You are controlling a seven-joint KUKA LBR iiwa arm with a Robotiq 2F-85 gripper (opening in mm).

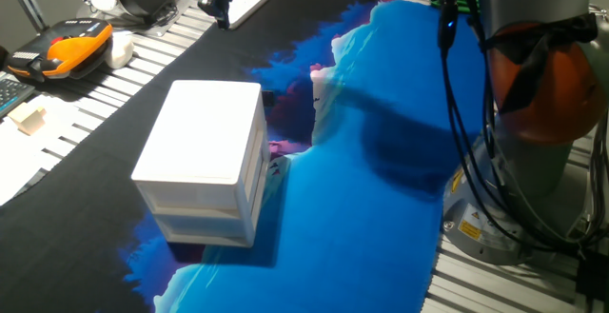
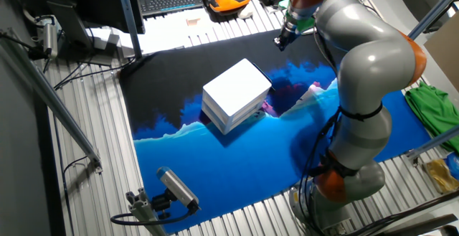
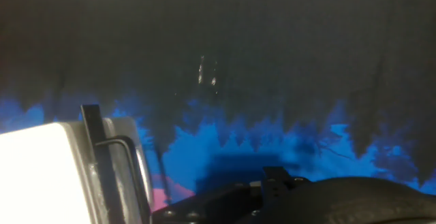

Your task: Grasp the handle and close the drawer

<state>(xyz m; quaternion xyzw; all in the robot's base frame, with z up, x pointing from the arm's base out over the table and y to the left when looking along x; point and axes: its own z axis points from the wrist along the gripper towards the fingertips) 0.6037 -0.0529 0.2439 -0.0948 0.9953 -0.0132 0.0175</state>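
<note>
Drawer [image 1: 202,197] flush in both fixed views | hand view: cabinet corner [image 3: 41,176] | jaws shut

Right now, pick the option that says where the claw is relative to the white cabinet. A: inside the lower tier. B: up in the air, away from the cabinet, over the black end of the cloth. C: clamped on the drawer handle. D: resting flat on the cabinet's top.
B: in the other fixed view the claw hangs apart from the white cabinet, above the black part of the cloth, touching nothing.
</note>
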